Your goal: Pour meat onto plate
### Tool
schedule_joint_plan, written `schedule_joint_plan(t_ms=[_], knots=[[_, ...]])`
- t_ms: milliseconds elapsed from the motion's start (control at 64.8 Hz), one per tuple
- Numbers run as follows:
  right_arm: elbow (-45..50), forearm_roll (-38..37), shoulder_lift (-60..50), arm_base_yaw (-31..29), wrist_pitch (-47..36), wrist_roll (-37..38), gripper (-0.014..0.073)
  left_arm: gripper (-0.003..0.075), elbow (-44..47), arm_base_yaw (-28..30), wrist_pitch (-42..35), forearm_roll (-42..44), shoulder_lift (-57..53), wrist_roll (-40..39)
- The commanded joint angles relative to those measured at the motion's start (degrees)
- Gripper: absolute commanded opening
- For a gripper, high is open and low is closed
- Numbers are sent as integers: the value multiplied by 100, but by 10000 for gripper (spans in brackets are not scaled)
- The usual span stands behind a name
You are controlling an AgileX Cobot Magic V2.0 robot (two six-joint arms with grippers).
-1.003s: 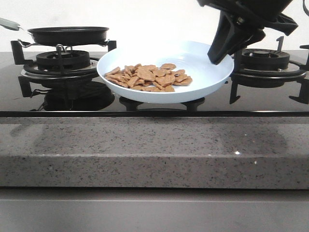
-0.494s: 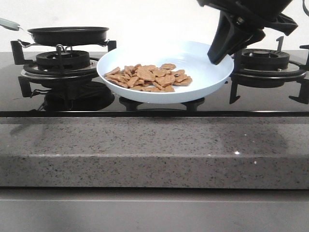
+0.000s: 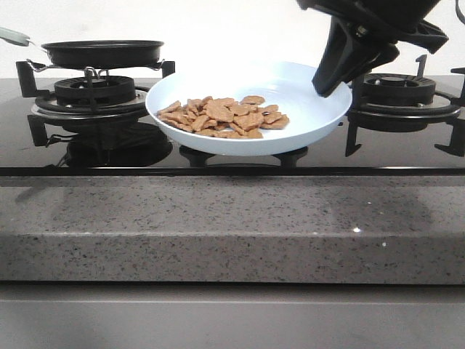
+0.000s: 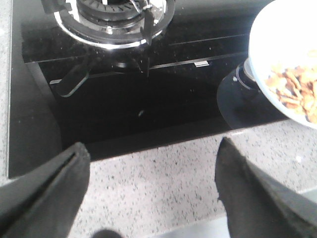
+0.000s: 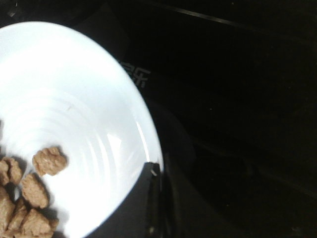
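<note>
Front view, left to right: a black frying pan sits on the far-left burner, well apart from the right gripper. The meat lies piled in the plate, left of that gripper, whose arm angles down from upper right, fingers clamped on the plate's right rim. The left gripper hovers spread wide over the stone counter, holding nothing.

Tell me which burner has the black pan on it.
The robot's left-side burner carries the black frying pan. The right-side burner is bare, beyond the plate that the right gripper pinches.
</note>
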Motion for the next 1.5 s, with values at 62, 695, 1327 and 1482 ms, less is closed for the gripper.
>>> schedule_joint_plan(t_ms=[62,695,1327,1482], knots=[[-167,146,-236,-13,-203,-37,-60,513,-136,-37,-335,-98,-68,-63],[-2920,601,1035,-659,1105,-32,-60,513,-136,-37,-346,-98,-68,-63],[-4698,66,2778,-659,1408,-32,-45,513,-136,-37,-323,-120,-68,-63],[-4706,0,2873,-659,1407,-32,92,513,-136,-37,-323,-120,-68,-63]])
